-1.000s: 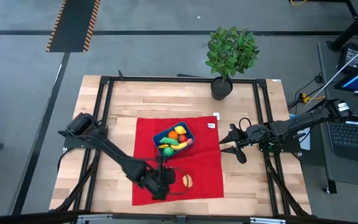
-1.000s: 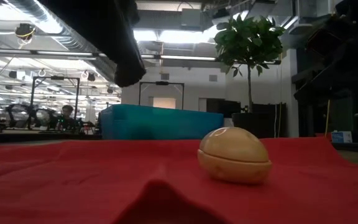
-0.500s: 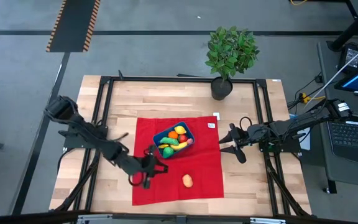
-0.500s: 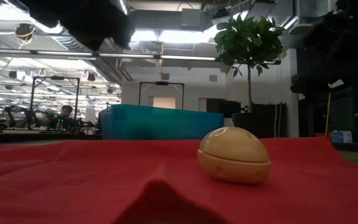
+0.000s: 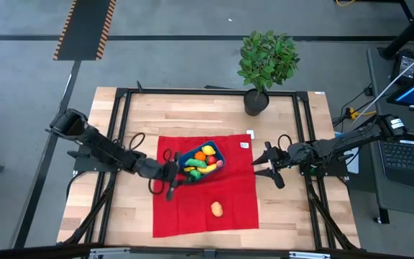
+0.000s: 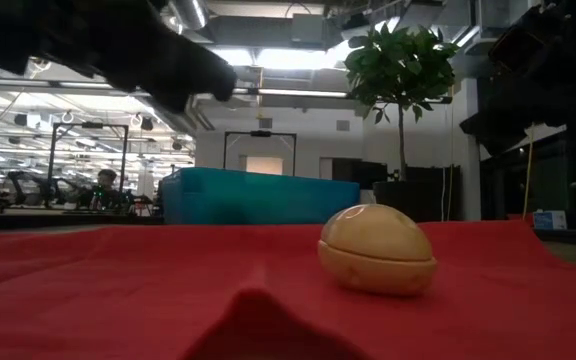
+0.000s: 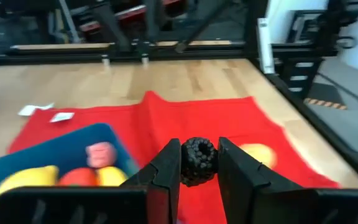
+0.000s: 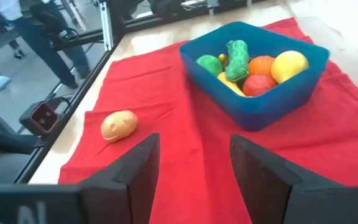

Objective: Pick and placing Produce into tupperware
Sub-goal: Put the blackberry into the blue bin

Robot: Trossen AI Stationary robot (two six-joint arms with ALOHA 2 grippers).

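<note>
Left fingers (image 7: pixel 198 163) clamping dark berry (image 7: pixel 198 160) (beside tupperware (image 5: pixel 190 156)), right fingers (image 8: pixel 191 163) apart, empty

Bright, even overhead light; left wrist view blurred, low view glares at ceiling lamps (image 6: pixel 268 57).

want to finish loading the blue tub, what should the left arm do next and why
Probably carry on over the blue tub and open there: the left gripper is shut on a dark bumpy berry and sits just beside the tub's edge, not above it.
</note>
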